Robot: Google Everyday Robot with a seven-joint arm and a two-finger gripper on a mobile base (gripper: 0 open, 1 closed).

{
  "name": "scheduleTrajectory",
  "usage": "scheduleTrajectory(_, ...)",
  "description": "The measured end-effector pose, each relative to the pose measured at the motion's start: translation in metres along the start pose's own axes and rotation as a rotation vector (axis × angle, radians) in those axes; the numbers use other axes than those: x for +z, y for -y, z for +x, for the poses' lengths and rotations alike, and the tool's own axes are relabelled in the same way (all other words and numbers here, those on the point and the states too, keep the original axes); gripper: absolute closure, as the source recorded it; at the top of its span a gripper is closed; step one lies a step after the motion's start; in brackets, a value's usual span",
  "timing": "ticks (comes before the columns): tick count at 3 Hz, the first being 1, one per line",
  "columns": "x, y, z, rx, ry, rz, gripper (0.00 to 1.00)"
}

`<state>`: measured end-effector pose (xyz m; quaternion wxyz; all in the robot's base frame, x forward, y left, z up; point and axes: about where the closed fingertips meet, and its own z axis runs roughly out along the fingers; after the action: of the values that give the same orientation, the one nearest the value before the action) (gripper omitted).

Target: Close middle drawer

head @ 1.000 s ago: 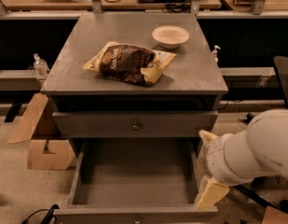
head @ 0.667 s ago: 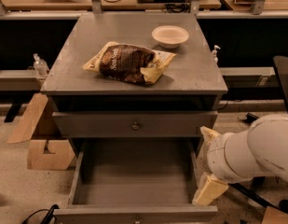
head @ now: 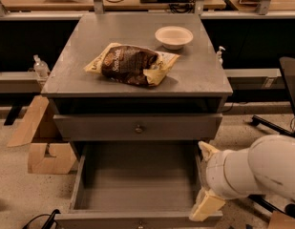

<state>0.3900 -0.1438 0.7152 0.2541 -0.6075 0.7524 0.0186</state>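
Note:
The middle drawer (head: 137, 175) is the grey box pulled far out of the cabinet. Its inside is bare, and its front (head: 137, 221) with a small knob lies at the bottom edge of the camera view. Above it, another grey drawer front (head: 139, 127) with a round knob sits shut. My gripper (head: 199, 182) hangs at the open drawer's right wall, near its front corner. One cream finger (head: 206, 206) is low and the other higher (head: 206, 150). They are spread apart and hold nothing. The white arm (head: 261, 168) comes in from the right.
On the cabinet top (head: 80, 66) lie a brown and yellow snack bag (head: 130, 65) and a white bowl (head: 173, 36). Cardboard pieces (head: 39, 137) stand on the floor at the left. A black chair base (head: 276, 123) is at the right, and a bench with cables runs behind.
My gripper and arm have shifted slightly left and lower in the view, closer to the open drawer's right front corner. The drawer has not moved.

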Motion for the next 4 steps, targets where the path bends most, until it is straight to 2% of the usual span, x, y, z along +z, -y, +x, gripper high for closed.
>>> scheduleTrajectory(1, 0.063, -0.055, 0.018, 0.068, 0.075, -0.077, 0.19)
scheduleTrajectory(2, 0.152, -0.147, 0.047, 0.093, 0.116, -0.190, 0.50)
scheduleTrajectory(3, 0.192, -0.187, 0.058, 0.070, 0.127, -0.226, 0.73)
scheduleTrajectory(4, 0.211, -0.206, 0.073, 0.066, 0.082, -0.249, 0.96)
